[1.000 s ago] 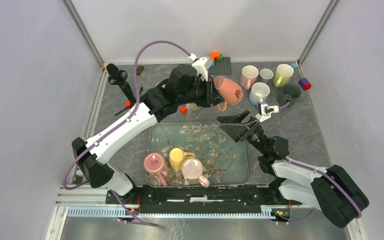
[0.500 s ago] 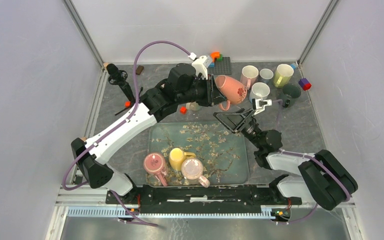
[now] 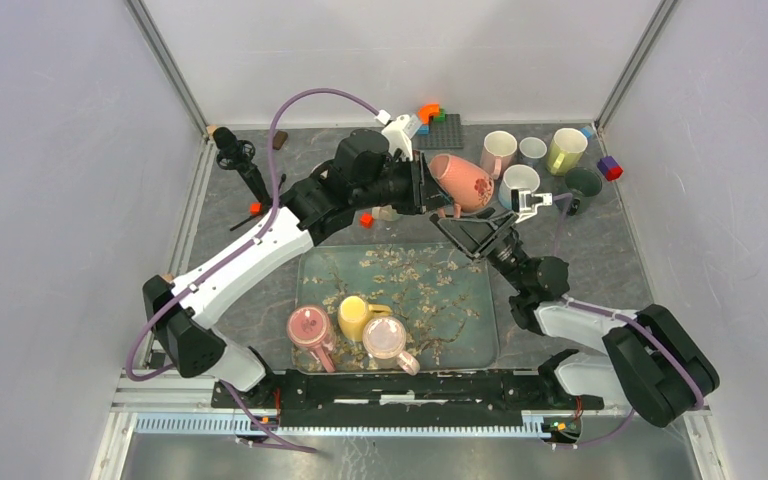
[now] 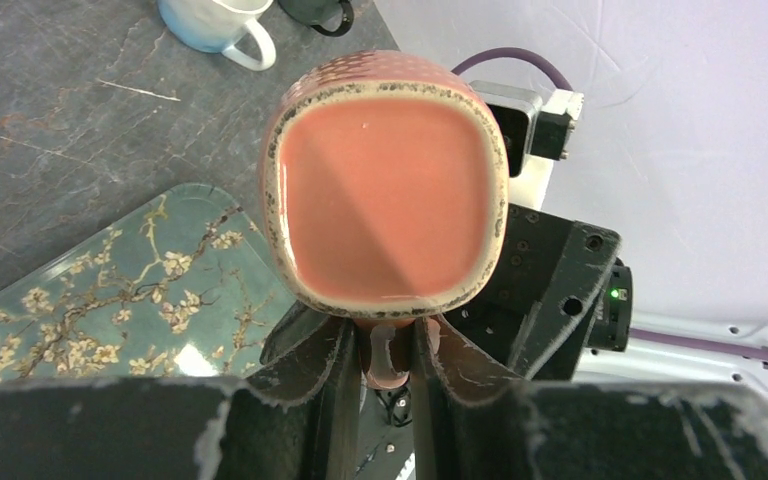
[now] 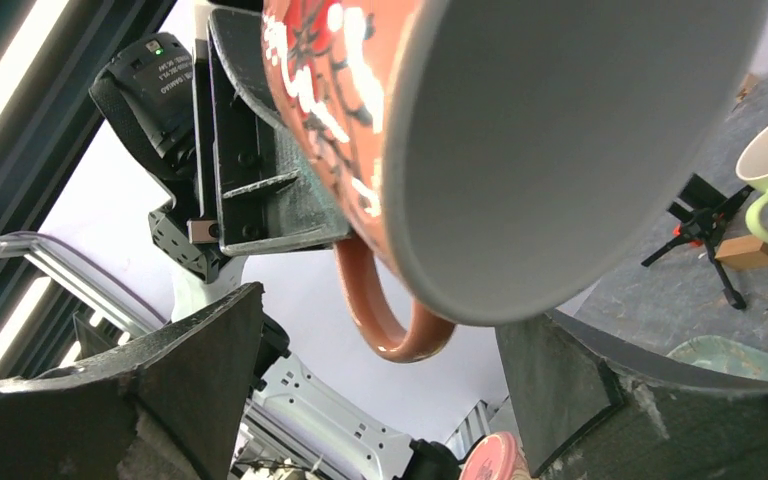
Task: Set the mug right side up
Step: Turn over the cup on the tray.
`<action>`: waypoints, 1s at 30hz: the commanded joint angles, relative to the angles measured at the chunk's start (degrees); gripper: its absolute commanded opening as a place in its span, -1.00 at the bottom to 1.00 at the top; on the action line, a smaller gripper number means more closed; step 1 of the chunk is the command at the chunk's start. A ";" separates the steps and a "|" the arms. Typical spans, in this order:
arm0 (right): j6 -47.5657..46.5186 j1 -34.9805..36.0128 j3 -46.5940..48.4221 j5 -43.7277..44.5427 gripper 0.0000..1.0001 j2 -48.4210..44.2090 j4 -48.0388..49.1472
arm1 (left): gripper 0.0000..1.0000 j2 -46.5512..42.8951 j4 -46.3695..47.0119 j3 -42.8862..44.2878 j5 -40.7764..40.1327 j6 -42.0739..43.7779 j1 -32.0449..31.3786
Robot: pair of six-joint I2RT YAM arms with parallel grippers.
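1. Since 1 second back, the right arm has edged up and in. The right gripper (image 3: 465, 222) was already just below the mug; now it's a little closer. The left arm has barely budged.
2. Top view: the left gripper (image 3: 426, 190) holds the mug in the air, tipped on its side, just past the tray's far edge. Looks like a handover setup to me, since 1 wrist probably can't twist it fully upright.
3. Left wrist: this shows what the top view hides. The fingers (image 4: 335, 390) are pinched tight on the handle (image 4: 384, 362), and the mug (image 4: 385, 190) has its base facing the camera. Gripping the handle leaves the body free for the other arm.
4. Right wrist: only here can you see the gap. The right gripper (image 5: 385, 335) has its jaws wide, 1 each side of the handle (image 5: 380, 310), touching nothing and holding nothing. The mug (image 5: 560, 130) looms just above, mouth first.
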 commanded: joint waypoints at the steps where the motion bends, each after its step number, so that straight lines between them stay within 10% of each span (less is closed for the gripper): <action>1: -0.29 -1.59 1.30 -0.78 0.75 -0.80 20.78 | -0.95 -4.49 9.92 -0.12 4.30 -4.07 0.81; 30: 1.13 -2.66 5.83 -4.35 0.12 -1.99 18.33 | -0.96 -7.57 22.98 -10.46 12.24 -5.86 1.85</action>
